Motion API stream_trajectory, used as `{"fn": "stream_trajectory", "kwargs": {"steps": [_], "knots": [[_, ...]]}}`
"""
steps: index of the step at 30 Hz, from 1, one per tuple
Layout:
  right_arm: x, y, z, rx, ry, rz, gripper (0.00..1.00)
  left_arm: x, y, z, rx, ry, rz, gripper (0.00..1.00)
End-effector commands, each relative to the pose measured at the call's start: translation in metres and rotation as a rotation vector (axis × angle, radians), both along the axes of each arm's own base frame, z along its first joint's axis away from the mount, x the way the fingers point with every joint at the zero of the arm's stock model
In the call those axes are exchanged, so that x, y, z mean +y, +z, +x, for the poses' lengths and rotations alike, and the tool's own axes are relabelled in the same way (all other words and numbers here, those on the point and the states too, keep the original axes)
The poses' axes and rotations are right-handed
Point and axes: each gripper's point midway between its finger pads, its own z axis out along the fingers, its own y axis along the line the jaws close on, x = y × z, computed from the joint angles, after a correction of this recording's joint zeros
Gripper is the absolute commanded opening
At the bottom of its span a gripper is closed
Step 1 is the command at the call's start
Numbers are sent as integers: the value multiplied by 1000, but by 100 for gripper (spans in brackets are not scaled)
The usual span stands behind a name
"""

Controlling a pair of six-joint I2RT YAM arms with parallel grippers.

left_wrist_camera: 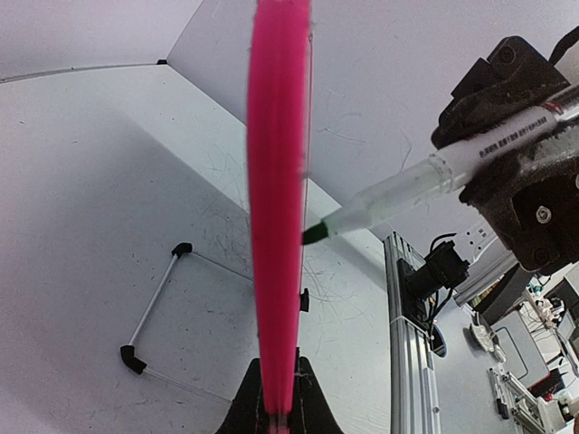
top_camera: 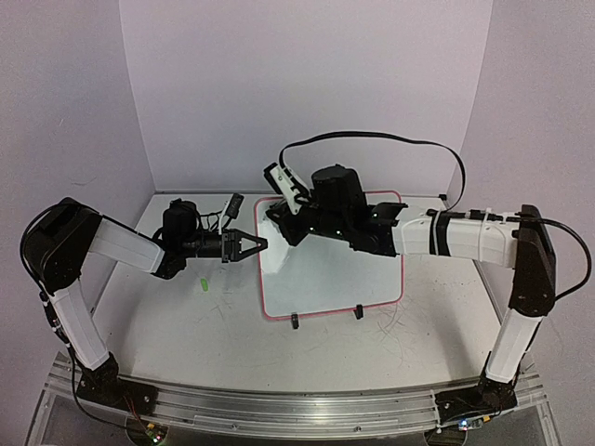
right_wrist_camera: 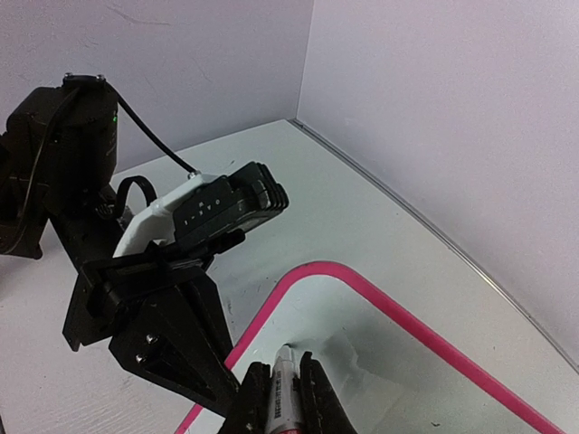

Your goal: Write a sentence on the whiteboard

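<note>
Left pincer (left_wrist_camera: pixel 276 409) clenched on whiteboard (left_wrist_camera: pixel 279 181) rim, right pincer (right_wrist_camera: pixel 285 402) clenched on green marker (right_wrist_camera: pixel 282 384), tip just beyond left pincer; recommend rigid bracing, light even pressure

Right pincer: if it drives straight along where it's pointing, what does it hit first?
The whiteboard. The right pincer aims its green-tipped marker at the white face by the pink-rimmed corner; the tip looks at or nearly on it, contact unclear. The left pincer grips that edge beside.
</note>
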Motion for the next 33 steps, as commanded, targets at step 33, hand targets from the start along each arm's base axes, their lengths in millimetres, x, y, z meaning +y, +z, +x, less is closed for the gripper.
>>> {"fn": "stream_trajectory", "kwargs": {"steps": [33], "knots": [[-45, 14, 19, -50, -252, 1, 0, 7, 1, 22, -42, 116, 51, 0]]}}
